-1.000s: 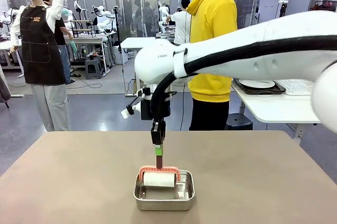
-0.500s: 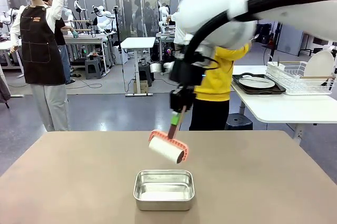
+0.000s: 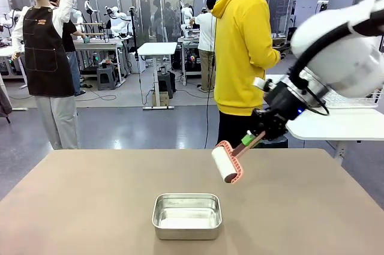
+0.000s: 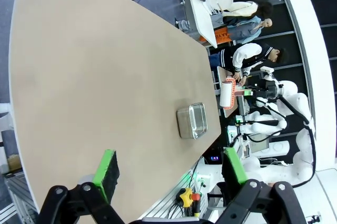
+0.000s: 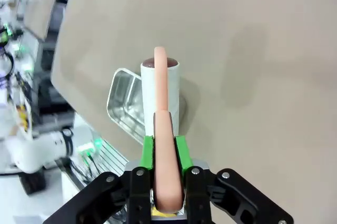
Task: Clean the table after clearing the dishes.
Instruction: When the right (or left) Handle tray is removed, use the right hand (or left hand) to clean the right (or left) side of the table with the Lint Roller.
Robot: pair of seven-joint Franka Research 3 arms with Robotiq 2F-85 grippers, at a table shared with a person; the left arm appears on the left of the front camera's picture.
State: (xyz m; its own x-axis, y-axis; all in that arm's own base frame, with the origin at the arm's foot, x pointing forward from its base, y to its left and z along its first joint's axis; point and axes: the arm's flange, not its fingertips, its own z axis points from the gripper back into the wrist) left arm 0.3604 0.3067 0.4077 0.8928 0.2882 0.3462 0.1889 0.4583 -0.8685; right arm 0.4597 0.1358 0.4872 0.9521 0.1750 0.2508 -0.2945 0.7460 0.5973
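Lifted out of the small rectangular steel pan [image 3: 186, 232], where it stood a second ago, the cleaning roller with a white roll and salmon-pink frame and handle [image 3: 230, 160] has swung across to the right. It now hangs in the air above the wide matte taupe desk [image 3: 90, 207], over the right half toward the far edge, tilted and touching nothing.

The right arm's jaws are shut tight on the roller's pink handle. In the right wrist view the green pads [image 5: 148, 153] press either side of the handle, and the roll [image 5: 160, 89] points down toward the desk top, with the pan beside it below. The pan sits empty near the middle of the desk's near edge and is all that stands on the top, so clearing the dishes looks done and the wiping step is just starting.

The left arm's jaws stand wide apart and hold nothing; their green pads [image 4: 108, 174] frame a high view along the desk, with the pan and the raised roller [image 4: 229, 93] far off.

A person in a yellow hooded top [image 3: 243, 57] stands beyond the far edge, back turned.

Next, the right arm likely needs to lower the roller until the roll lies flat on the desk, then push it along with steady pressure, keeping well away from the pan.
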